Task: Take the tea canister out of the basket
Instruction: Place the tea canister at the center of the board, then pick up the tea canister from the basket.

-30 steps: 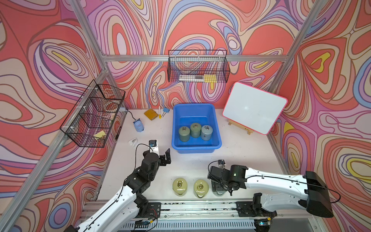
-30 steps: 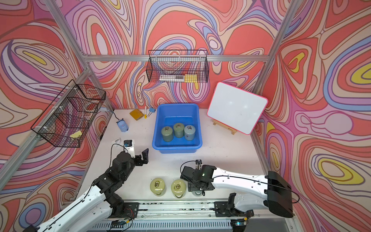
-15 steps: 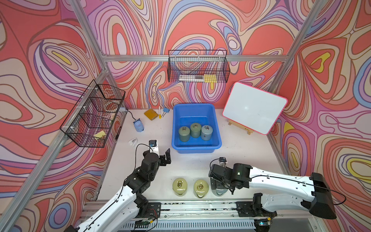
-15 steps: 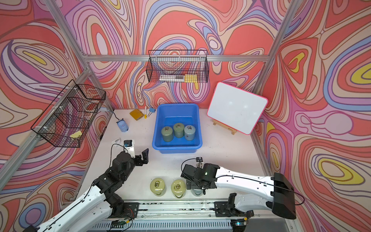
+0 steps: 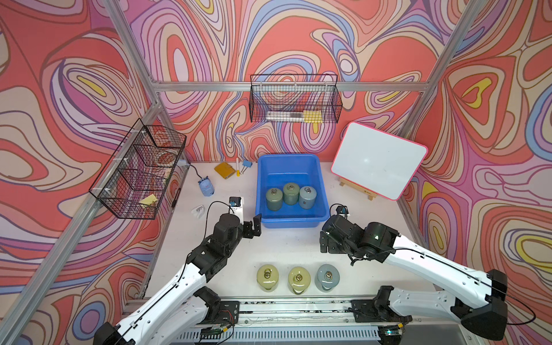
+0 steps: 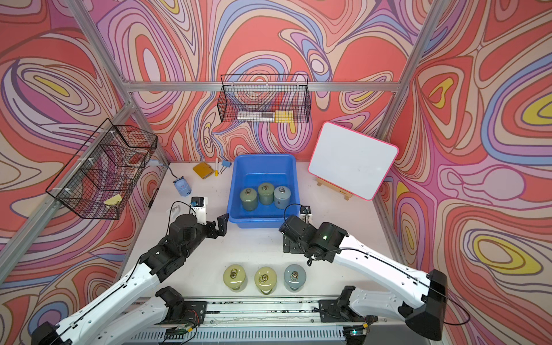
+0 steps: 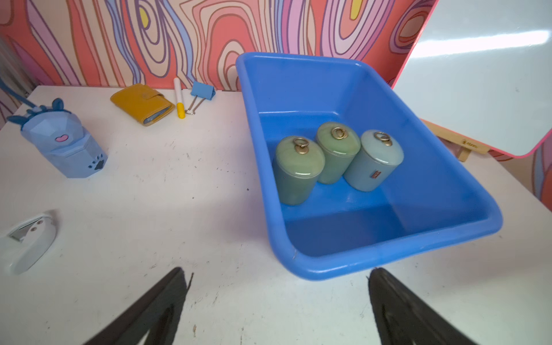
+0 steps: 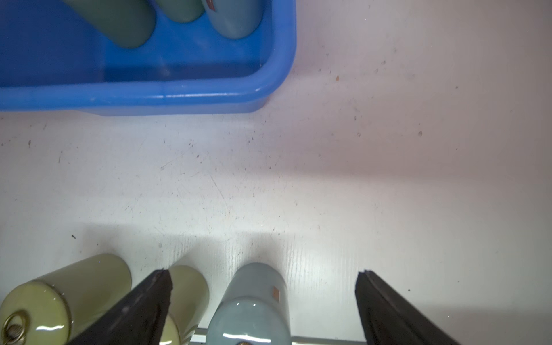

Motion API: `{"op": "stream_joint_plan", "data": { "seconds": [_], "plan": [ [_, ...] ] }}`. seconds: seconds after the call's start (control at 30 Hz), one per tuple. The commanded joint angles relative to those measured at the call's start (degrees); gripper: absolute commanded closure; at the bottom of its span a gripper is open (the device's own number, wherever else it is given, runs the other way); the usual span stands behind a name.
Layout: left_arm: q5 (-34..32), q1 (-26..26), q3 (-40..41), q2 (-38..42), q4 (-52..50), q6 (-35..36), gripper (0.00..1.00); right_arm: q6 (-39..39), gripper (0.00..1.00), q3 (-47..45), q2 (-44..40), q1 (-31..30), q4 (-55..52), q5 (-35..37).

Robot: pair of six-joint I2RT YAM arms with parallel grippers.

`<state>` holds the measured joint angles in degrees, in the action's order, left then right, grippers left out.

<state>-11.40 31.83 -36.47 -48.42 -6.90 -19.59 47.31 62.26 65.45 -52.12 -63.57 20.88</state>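
Hovering empty with jaws wide, the right gripper (image 5: 326,242) seems between picks; next the left one should reach into the basket (image 5: 289,222) for the nearest tea canister (image 5: 307,197)

Three tea canisters (image 5: 291,193) crowd the middle of the blue basket (image 5: 291,222); its 12 o'clock half lies bare. At 6 o'clock, a bare strip of table (image 5: 289,245) separates it from a row of canisters (image 5: 298,279). A whiteboard (image 5: 378,159) leans at 2 o'clock.
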Motion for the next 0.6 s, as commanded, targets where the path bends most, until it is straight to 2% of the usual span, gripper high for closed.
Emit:
{"op": "stream_joint_plan", "data": {
  "seconds": [0.0,0.27,0.37,0.57],
  "plan": [
    [4.0,-0.4,-6.0,-4.1,-4.9,-0.6,0.01,-8.9,0.02,-0.1,-0.3,4.2,5.1,1.5],
    [7.9,-0.4,-24.1,-19.8,-18.2,4.7,0.01,-21.3,0.02,-2.8,1.3,13.6,18.9,0.2],
    [11.5,-0.4,-30.5,-26.1,-23.1,8.8,0.01,-25.6,0.02,-4.1,1.6,14.7,24.1,1.3],
    [12.6,-0.4,-42.2,-37.1,-30.6,14.0,0.01,-32.7,0.02,-7.8,0.7,15.2,34.5,3.2]
  ]
}}
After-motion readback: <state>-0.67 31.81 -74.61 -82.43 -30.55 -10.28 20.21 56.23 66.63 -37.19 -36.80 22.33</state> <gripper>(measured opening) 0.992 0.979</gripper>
